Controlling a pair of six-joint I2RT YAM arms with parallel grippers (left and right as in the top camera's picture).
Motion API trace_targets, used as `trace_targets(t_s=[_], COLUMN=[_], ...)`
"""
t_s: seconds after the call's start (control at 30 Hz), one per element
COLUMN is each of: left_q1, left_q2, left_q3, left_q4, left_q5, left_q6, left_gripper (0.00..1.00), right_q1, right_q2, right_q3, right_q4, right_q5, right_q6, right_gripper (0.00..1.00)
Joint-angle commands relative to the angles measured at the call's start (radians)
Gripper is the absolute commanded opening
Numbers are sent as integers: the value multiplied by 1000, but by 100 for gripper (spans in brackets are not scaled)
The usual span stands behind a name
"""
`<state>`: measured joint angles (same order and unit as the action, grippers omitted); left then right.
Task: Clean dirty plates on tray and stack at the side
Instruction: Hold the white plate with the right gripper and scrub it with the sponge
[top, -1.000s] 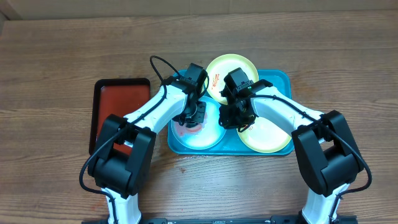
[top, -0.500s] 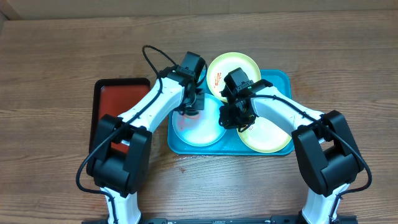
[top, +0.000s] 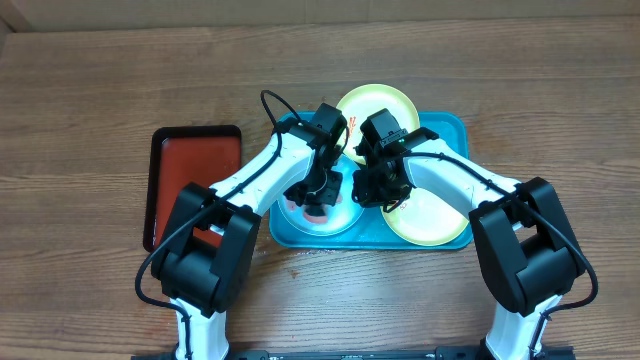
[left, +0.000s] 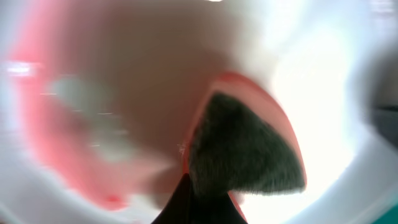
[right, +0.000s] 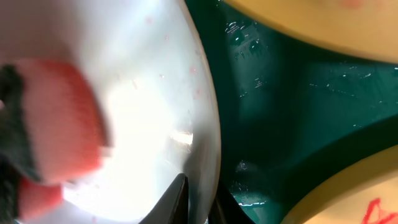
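Pressing a pink-and-dark sponge (left: 249, 149) onto the light blue plate (top: 320, 222) in the lower left of the tray (top: 455, 130), at mid-frame, with the left gripper (top: 318, 192), jaws seemingly clenched on the sponge, the wrist view being blurred. Pinching that plate's right rim with the right gripper (top: 372, 190), jaws closed on the edge. Also on the tray: a yellow-green plate (top: 385, 100) with red smears at the top, overlapping the upper rim; a second yellow-green plate (top: 435, 215) at lower right. Far left, well apart: a red tray (top: 195, 170).
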<state>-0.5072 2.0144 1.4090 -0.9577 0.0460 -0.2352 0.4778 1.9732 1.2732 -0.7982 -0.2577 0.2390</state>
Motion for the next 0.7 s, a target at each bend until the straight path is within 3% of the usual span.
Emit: trace_targets(t_s=[0.0, 0.2, 0.3, 0.33, 0.37, 0.53, 0.67], left_q1=[5, 23, 30, 30, 30, 26, 20], left_q2=[13, 13, 13, 13, 13, 14, 14], left_q3=[-27, -64, -59, -59, -60, -65, -65], left_q4=[-5, -4, -2, 14, 48, 107, 98], left_q5=[-220, -447, -449, -371, -204, 219, 384], left_q6=[0, -154, -227, -229, -183, 44, 180], left_gripper=[4, 4, 4, 4, 4, 4, 4], right_q1=[-6, -6, -6, -6, -6, -6, -6], right_q2=[16, 16, 16, 16, 16, 16, 16], right_q3=[-5, -5, -5, -5, -5, -5, -5], right_q4=[0, 0, 0, 0, 0, 0, 0], right_q5=[10, 10, 10, 10, 10, 10, 10], right_q6=[0, 0, 0, 0, 0, 0, 0], right_gripper=[13, 13, 13, 13, 13, 13, 13])
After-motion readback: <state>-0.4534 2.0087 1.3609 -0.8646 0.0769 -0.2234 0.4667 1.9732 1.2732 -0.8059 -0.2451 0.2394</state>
